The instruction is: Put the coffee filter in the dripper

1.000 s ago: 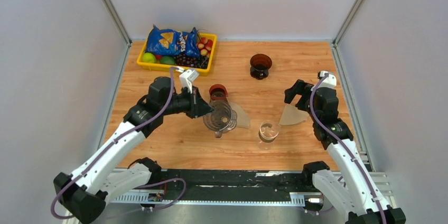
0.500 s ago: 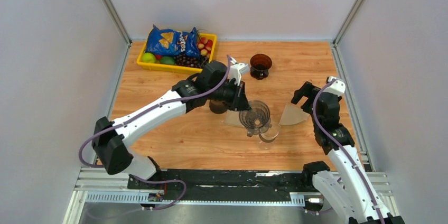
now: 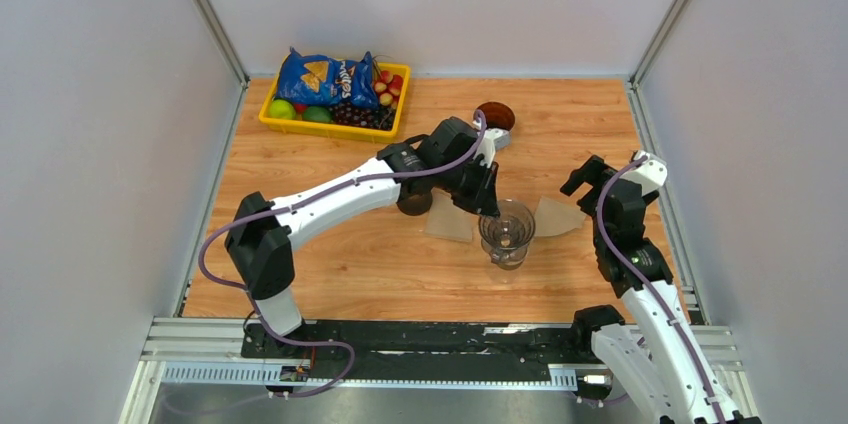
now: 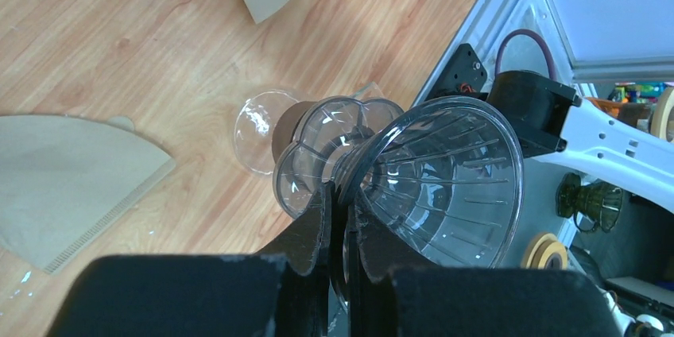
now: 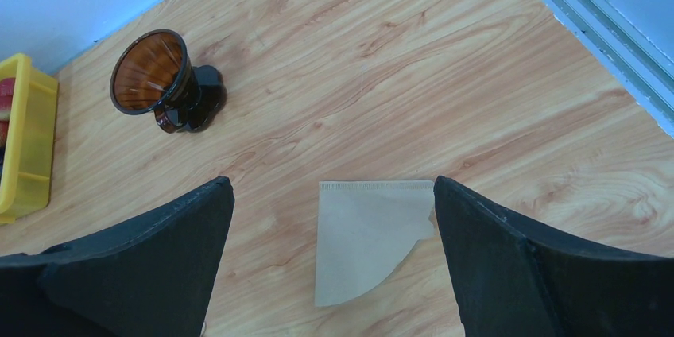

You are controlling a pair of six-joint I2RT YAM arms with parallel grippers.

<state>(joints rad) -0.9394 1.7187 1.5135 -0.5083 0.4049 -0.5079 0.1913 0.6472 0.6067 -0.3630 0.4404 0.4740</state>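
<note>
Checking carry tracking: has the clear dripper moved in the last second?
Yes. The left claw has carried the clear dripper rightward, away from the yellow tray, to just beside the paper filter on the right.

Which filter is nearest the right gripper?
The filter right of the clear dripper, beside the open right gripper; the other filter lies left of it.

From above, the left arm (image 3: 340,190) hid the lower part of the brown dripper (image 3: 493,109) and a corner of one paper filter (image 3: 450,225); the clear dripper (image 3: 506,228) covered the glass (image 4: 256,126). The right wrist view's left edge cut off the yellow tray (image 5: 24,146).
</note>
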